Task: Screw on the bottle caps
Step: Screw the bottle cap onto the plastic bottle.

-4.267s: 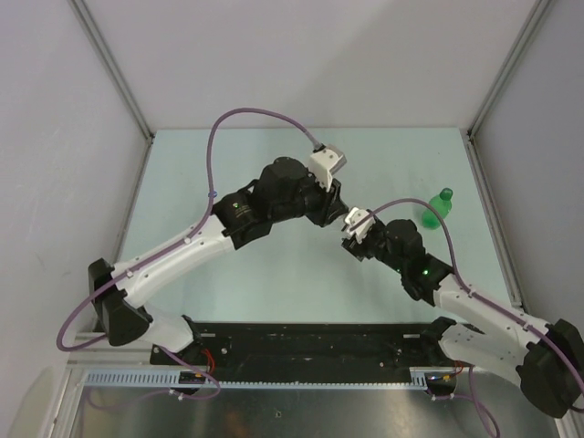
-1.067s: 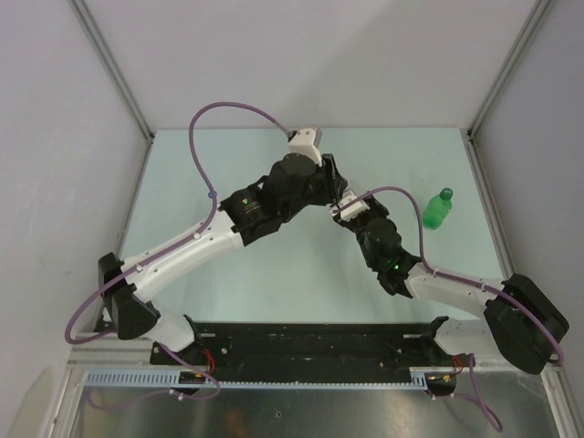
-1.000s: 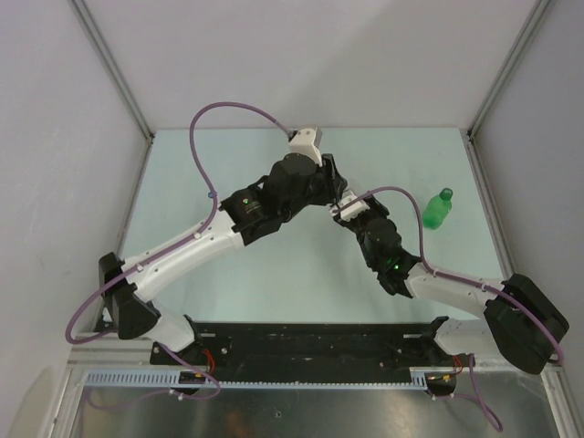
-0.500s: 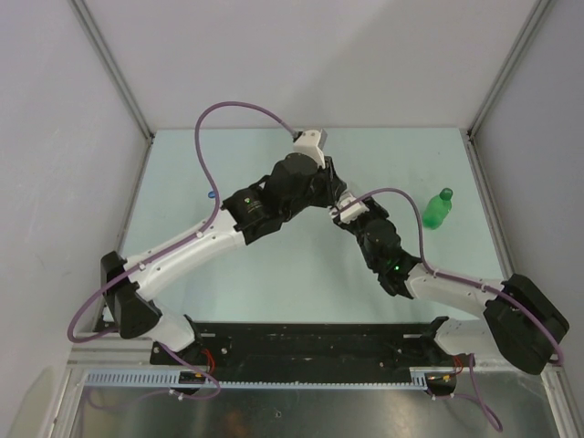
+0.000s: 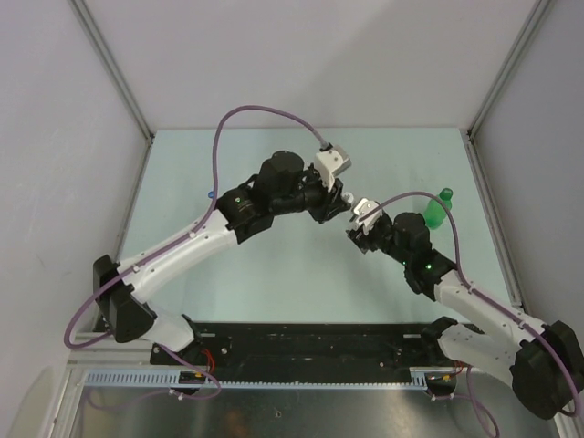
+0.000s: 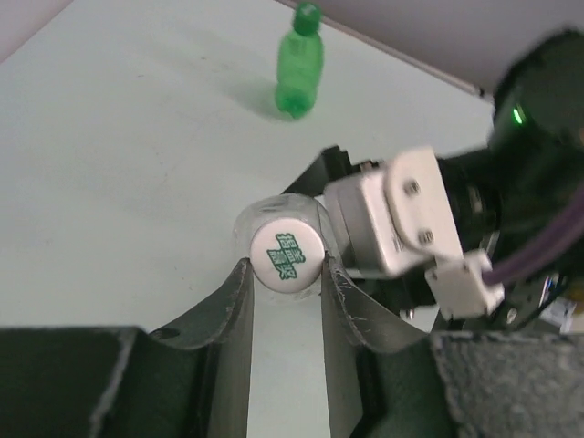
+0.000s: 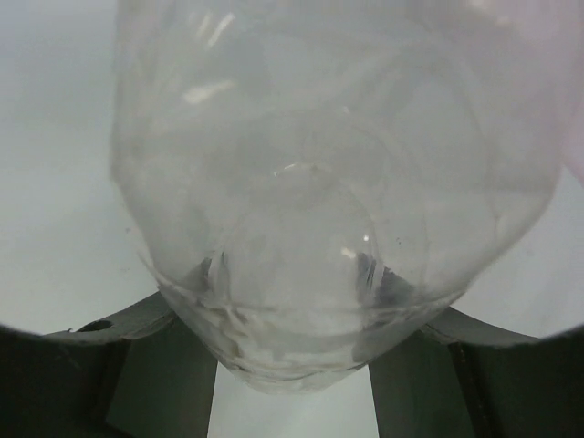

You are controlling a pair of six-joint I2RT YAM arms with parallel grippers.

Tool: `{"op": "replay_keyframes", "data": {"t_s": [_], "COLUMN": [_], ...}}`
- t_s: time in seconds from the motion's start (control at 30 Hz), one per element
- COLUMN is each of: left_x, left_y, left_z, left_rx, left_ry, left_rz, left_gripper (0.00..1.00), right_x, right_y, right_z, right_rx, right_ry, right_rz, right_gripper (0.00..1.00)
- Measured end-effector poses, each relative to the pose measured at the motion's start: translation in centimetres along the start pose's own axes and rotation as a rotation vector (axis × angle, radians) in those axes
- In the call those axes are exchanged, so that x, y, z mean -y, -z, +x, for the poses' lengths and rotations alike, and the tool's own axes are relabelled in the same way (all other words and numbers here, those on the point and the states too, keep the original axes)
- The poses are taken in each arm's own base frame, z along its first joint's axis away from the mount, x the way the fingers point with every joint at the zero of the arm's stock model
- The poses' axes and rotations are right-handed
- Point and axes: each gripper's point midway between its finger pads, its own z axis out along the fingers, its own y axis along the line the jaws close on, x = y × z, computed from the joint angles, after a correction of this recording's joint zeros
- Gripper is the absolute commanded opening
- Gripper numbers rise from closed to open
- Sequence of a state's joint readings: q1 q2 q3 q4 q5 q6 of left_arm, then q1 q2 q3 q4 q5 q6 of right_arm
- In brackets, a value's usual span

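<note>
Gripping the cap: left end effector (image 6: 286,267) clenched on white cap (image 6: 286,257), which sits atop clear bottle (image 7: 319,137).
Holding the bottle: right end effector (image 7: 292,310) grasping clear bottle's body, mid-scene.
Green bottle (image 5: 436,211): upright, capped, far right on worktop (image 5: 274,274).

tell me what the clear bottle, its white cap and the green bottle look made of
The clear bottle: probably thin plastic, glossy, see-through with bright glints. The white cap: opaque plastic, smooth, green print on top. The green bottle: seemingly translucent green plastic, slight sheen.
</note>
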State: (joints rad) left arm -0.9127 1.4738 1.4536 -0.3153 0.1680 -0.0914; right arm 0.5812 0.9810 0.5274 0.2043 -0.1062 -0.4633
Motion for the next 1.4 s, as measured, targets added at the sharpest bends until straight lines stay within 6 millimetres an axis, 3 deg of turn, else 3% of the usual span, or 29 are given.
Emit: {"op": "replay_keyframes", "data": {"t_s": [0.37, 0.5, 0.67, 0.7, 0.8, 0.87, 0.93, 1.13, 1.4], "left_x": [3.5, 5.0, 6.3, 6.5, 6.8, 6.6, 6.1, 2.6, -2.1], "left_y": [3.3, 4.6, 5.3, 5.4, 5.6, 5.5, 5.1, 3.9, 4.4], "left_z": [3.9, 4.9, 5.5, 5.6, 5.6, 5.6, 5.7, 5.8, 3.3], "left_rx": [0.008, 0.019, 0.036, 0.038, 0.042, 0.039, 0.022, -0.057, -0.023], "left_ry": [-0.459, -0.543, -0.588, -0.591, -0.590, -0.586, -0.570, -0.419, -0.087], "left_rz": [0.348, 0.454, 0.541, 0.553, 0.573, 0.557, 0.523, 0.283, -0.104], "left_gripper": [0.00, 0.00, 0.00, 0.03, 0.51, 0.85, 0.96, 0.99, 1.00], "right_x": [-6.6, -9.0, -10.7, -10.9, -11.1, -10.9, -10.4, -4.7, 2.0], "right_y": [2.8, 4.4, 6.0, 6.3, 6.6, 6.4, 6.0, 2.5, -1.1], "right_z": [0.1, -0.1, -0.1, -0.1, -0.2, -0.4, -1.3, -3.6, -2.0], "right_rx": [0.051, 0.077, 0.095, 0.098, 0.106, 0.111, 0.130, 0.125, 0.012], "right_ry": [-0.012, 0.006, 0.019, 0.022, 0.029, 0.034, 0.048, 0.037, 0.006], "right_rz": [-0.423, -0.579, -0.682, -0.694, -0.707, -0.701, -0.668, -0.360, 0.096], "right_gripper": [0.00, 0.00, 0.00, 0.00, 0.00, 0.00, 0.00, 0.00, 0.00]}}
